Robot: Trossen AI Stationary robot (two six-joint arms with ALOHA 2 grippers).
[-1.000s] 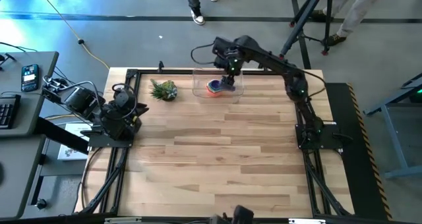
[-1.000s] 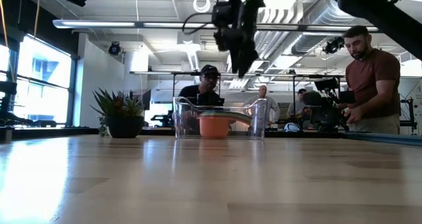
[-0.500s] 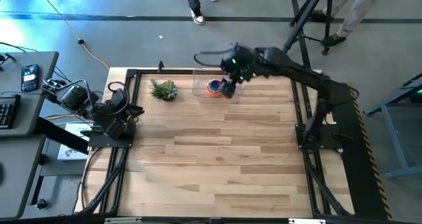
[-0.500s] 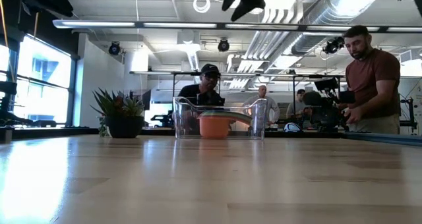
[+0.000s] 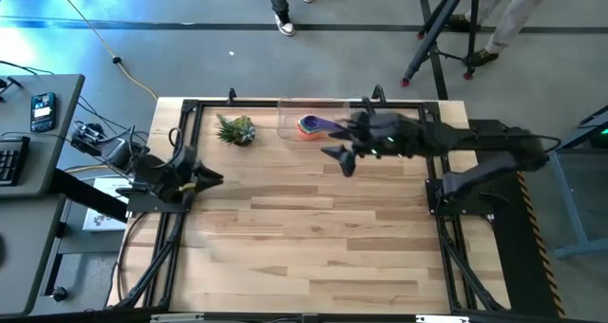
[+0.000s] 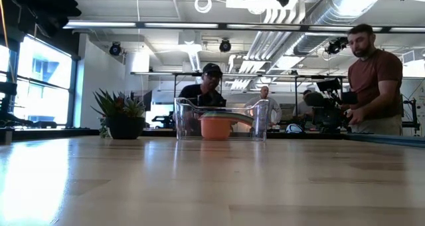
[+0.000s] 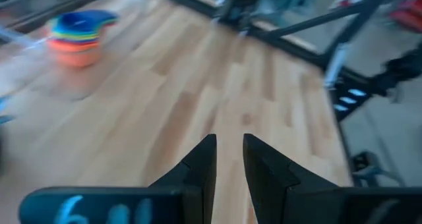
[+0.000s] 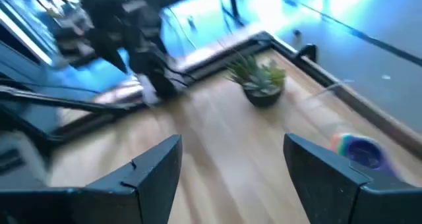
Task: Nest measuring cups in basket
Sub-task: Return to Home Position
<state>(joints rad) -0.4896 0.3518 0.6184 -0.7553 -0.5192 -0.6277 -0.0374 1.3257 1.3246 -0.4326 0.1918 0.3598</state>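
Note:
The measuring cups point(image 5: 310, 124) sit nested in one stack inside the clear basket point(image 5: 288, 129) at the table's far middle. The low view shows the orange cup point(image 6: 216, 127) at the stack's bottom behind the basket's wall point(image 6: 189, 123). The stack also shows in the left wrist view point(image 7: 76, 36) and the right wrist view point(image 8: 359, 149). My right gripper point(image 5: 337, 158) is open and empty, high above the table, just near and right of the basket. My left gripper point(image 5: 207, 179) is at the table's left edge, its fingers point(image 7: 204, 161) nearly together, holding nothing.
A small spiky green plant in a dark pot point(image 5: 236, 129) stands left of the basket. Dark frame rails run along the table's left point(image 5: 180, 209) and right point(image 5: 439, 209) sides. People point(image 6: 372, 80) stand beyond the far edge. Bare wood point(image 5: 313, 228) fills the middle and near part.
My right gripper has risen from over the basket, out of the top of the low view, and drawn back toward the table's near side. The cups have stayed nested in the basket. My left arm has folded lower, its gripper shifting a little toward the table's middle.

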